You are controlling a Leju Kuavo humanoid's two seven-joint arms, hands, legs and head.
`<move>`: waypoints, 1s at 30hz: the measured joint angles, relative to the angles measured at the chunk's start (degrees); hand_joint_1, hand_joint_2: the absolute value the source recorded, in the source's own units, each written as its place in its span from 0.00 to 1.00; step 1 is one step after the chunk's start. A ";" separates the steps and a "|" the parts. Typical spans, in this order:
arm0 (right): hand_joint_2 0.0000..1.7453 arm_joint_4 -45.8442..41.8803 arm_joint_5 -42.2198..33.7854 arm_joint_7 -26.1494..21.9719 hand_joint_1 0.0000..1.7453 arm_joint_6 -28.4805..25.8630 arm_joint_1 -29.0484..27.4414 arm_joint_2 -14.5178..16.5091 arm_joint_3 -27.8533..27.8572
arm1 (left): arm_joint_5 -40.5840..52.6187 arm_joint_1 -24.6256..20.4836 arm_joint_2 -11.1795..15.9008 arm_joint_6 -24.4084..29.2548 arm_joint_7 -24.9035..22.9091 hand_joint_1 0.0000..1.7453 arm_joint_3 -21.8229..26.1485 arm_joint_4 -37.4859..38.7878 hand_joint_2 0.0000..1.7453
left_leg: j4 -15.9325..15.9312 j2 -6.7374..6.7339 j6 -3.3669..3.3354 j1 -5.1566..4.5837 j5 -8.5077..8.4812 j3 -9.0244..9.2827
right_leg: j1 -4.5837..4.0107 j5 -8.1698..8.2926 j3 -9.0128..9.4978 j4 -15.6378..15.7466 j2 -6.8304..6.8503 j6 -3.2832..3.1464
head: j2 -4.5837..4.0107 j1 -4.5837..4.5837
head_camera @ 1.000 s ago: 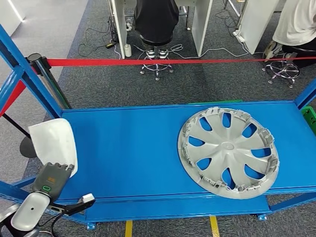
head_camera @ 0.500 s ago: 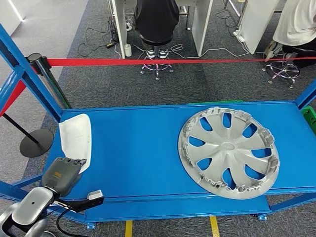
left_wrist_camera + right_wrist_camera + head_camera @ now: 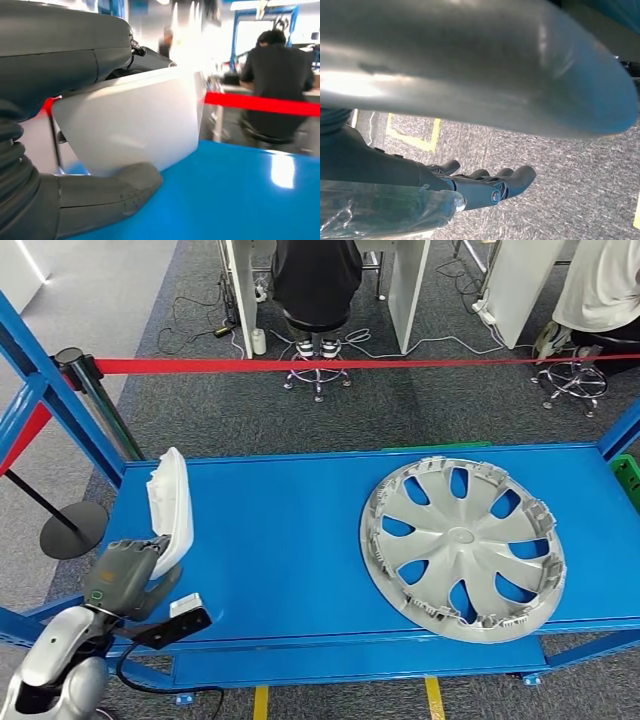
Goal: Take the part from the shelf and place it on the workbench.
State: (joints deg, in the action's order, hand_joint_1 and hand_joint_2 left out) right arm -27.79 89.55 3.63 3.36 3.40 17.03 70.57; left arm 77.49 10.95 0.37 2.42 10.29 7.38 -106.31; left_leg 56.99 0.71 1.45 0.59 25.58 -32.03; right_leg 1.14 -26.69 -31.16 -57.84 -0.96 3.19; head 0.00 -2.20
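**White part held on edge over the workbench's left end**

Head view: we see the left hand (image 3: pixel 124 575) at the near-left corner of the blue workbench (image 3: pixel 302 540). It grips a white part (image 3: pixel 172 508), a curved shell-like panel, by its lower end. The part stands tilted on edge above the bench surface, its broad face turned towards the bench's left end. We cannot tell whether its lower edge touches the bench.

Left wrist view: we note the thick grey thumb (image 3: pixel 113 192) pressed along one side of the white part (image 3: pixel 128 122) and the darker fingers (image 3: pixel 94 60) closed over the other side. The blue bench top lies just beyond the part.

A silver wheel cover (image 3: pixel 462 546) lies flat on the right half of the bench, well apart from the part and the left hand. Its near edge sits close to the bench's front edge.

Right wrist view: the right hand (image 3: pixel 486 185) hangs over grey carpet (image 3: pixel 576 195) with yellow floor tape. Its dark fingers are loosely extended, slightly apart, and hold nothing.

Behind the bench a red barrier tape (image 3: pixel 340 365) runs across. Beyond it a person in black (image 3: pixel 315 280) sits on a stool at a white desk. Another person in pale clothing (image 3: pixel 604 285) sits at the far right.
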 joint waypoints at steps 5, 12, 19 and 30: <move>0.00 -1.66 0.13 0.07 0.00 0.80 -0.16 0.63 0.47 | -21.91 -1.57 -7.67 -8.25 4.87 1.00 4.99 -1.39 1.00 | 0.00 0.00 0.00 -0.01 0.00 -0.01 | 0.04 0.01 0.01 0.01 -0.01 0.01 | 0.00 0.01; 0.00 -3.15 0.13 0.25 0.00 1.28 -0.29 1.01 1.23 | -40.78 -2.34 -13.49 -16.44 7.36 1.00 9.70 -1.89 1.00 | 0.00 0.00 0.00 -0.02 0.00 -0.02 | 0.02 0.01 -0.01 0.00 0.00 0.02 | 0.00 0.00; 0.00 -4.06 0.28 0.22 0.00 1.81 -0.36 1.22 1.60 | -56.09 -2.30 -17.54 -22.89 10.34 1.00 11.37 -1.90 1.00 | 0.14 0.01 -0.13 -0.09 -0.04 -0.08 | 0.13 0.19 0.00 0.16 0.02 0.17 | 0.00 0.01; 0.00 -4.64 0.46 -0.33 0.00 2.13 -0.34 1.33 1.90 | -58.34 -2.72 -17.54 -21.42 9.51 1.00 6.44 0.04 1.00 | -2.19 -0.83 -0.83 0.94 -2.63 -0.39 | 0.54 -4.41 -4.71 -10.88 0.46 1.70 | 0.00 0.04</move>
State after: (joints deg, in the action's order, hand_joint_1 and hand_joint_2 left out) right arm -32.43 90.01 3.29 5.49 3.06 18.36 72.47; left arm 19.15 8.23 -17.17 -19.00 19.80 13.83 -106.27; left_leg 54.80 -0.12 0.62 1.53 22.95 -32.42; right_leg 1.68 -31.10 -35.87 -68.72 -0.50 4.89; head 0.00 -2.16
